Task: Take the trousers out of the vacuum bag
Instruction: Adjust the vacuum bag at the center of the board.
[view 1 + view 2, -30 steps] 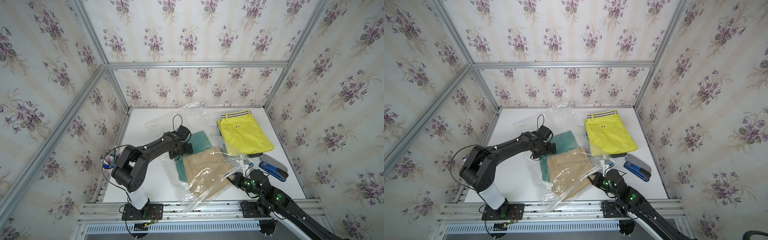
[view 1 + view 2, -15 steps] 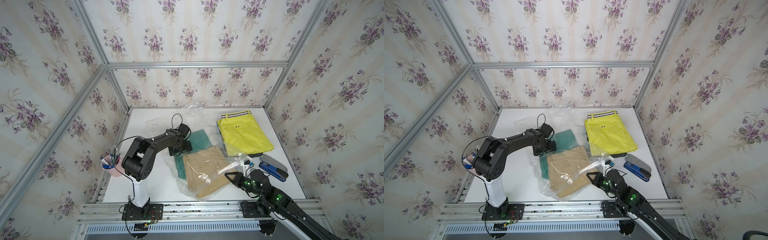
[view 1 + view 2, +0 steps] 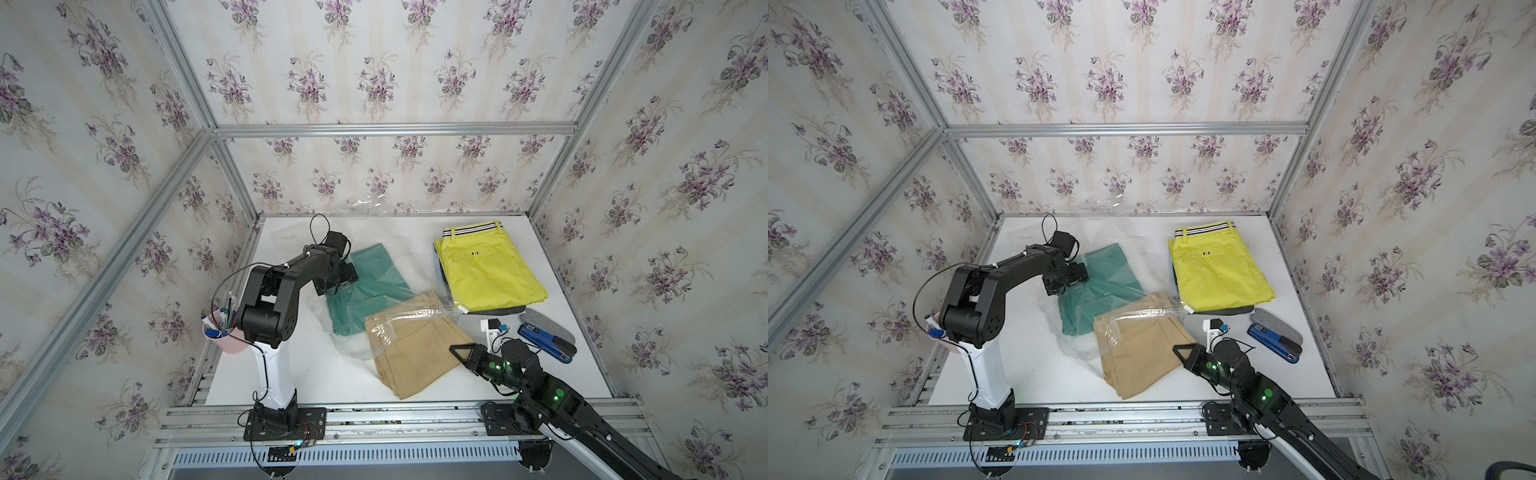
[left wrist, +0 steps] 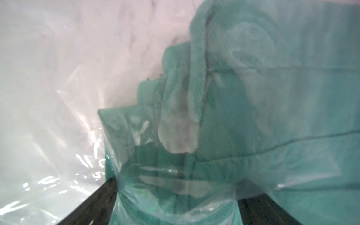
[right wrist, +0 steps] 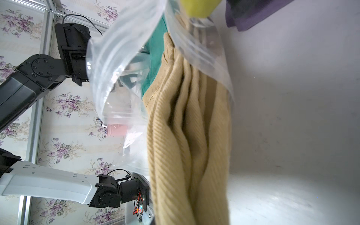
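— The vacuum bag (image 3: 353, 349) has slid to the left; the tan trousers (image 3: 415, 357) lie mostly outside.
— My right gripper (image 3: 456, 350) pinches their right edge. My left gripper (image 3: 338, 279) stands wide over the teal trousers (image 3: 365, 291), still bagged.

Purple-flowered wallpaper (image 3: 374, 83), teal trousers (image 3: 370, 286), tan trousers (image 3: 419, 357) and yellow-green trousers (image 3: 486, 274).

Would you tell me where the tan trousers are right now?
In both top views the tan trousers lie front-centre on the table, partly out of the vacuum bag, against the teal trousers.
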Robot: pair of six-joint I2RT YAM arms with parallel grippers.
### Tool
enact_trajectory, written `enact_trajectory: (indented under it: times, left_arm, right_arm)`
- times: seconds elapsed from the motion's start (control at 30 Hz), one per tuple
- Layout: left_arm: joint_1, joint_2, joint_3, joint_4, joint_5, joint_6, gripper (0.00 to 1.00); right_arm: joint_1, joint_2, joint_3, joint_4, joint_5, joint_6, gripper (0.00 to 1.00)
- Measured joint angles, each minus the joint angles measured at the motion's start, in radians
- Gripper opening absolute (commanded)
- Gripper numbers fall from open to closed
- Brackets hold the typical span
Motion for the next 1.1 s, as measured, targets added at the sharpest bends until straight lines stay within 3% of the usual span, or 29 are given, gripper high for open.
enact_trajectory:
  times: [0.3, 0.6, 0.8, 1.1]
  left_arm:
    - [0.048, 0.030, 0.154, -0.091, -0.005, 0.021, 1.00]
    - [0.008, -0.235, 0.048, -0.050, 0.150, 0.100, 1.00]
    - [-0.142, -0.457, -0.091, -0.040, 0.194, 0.174, 1.00]
    - [-0.538, -0.849, -0.336, -0.035, 0.166, 0.270, 1.00]
  right_arm:
    - [-0.001, 0.001, -0.001, 0.000, -0.004, -0.010, 0.00]
    - [-0.001, 0.002, -0.011, 0.012, -0.005, -0.010, 0.00]
    - [-0.001, 0.019, -0.014, 0.035, -0.006, -0.009, 0.00]
    - [-0.001, 0.049, -0.003, 0.039, -0.007, 0.006, 0.00]
